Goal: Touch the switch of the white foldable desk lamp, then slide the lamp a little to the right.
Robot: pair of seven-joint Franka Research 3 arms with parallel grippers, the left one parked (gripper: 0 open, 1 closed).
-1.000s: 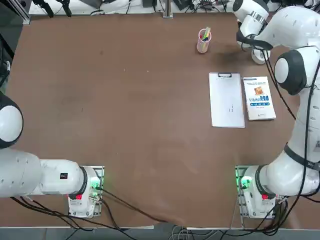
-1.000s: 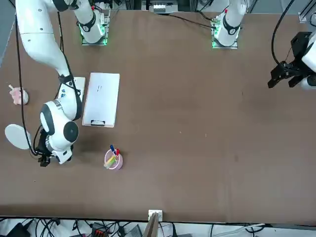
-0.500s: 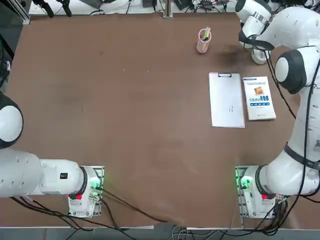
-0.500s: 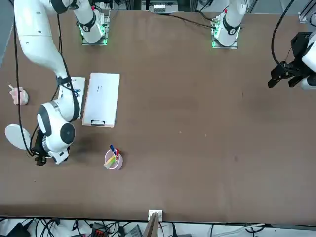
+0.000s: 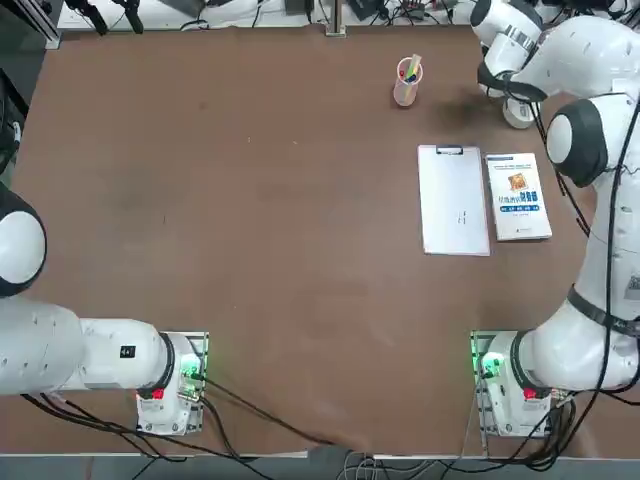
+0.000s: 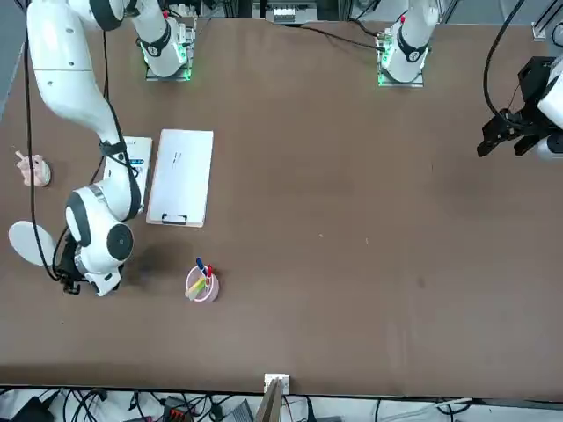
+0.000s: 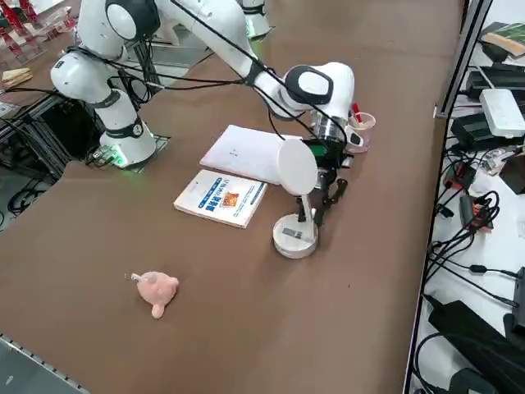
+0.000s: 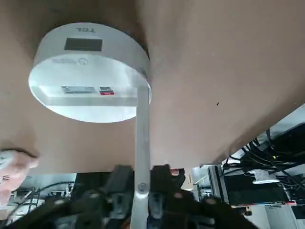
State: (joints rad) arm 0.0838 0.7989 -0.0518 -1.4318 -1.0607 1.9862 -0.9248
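Observation:
The white foldable desk lamp stands upright near the table's far right corner, its round base (image 7: 294,240) flat on the table and its oval head (image 7: 297,167) raised. The switch shows as a small grey patch (image 8: 83,45) on top of the base (image 8: 90,71). My right gripper (image 8: 141,174) is low beside the lamp, shut on its thin arm (image 8: 142,138) just above the base. From the side, the gripper (image 7: 318,207) reaches the lamp from the pen-cup side. From overhead my wrist covers most of the base (image 5: 520,114). The head (image 6: 26,243) also shows from the front.
A pink pen cup (image 5: 407,82) stands left of the lamp. A white clipboard (image 5: 453,199) and a book (image 5: 518,196) lie nearer my base. A pink plush toy (image 7: 156,289) lies by the table's right edge. The far table edge runs close behind the lamp.
My right gripper shifted a little toward the lamp and the far edge, and its fingers closed on the lamp's arm. The lamp stays where it was.

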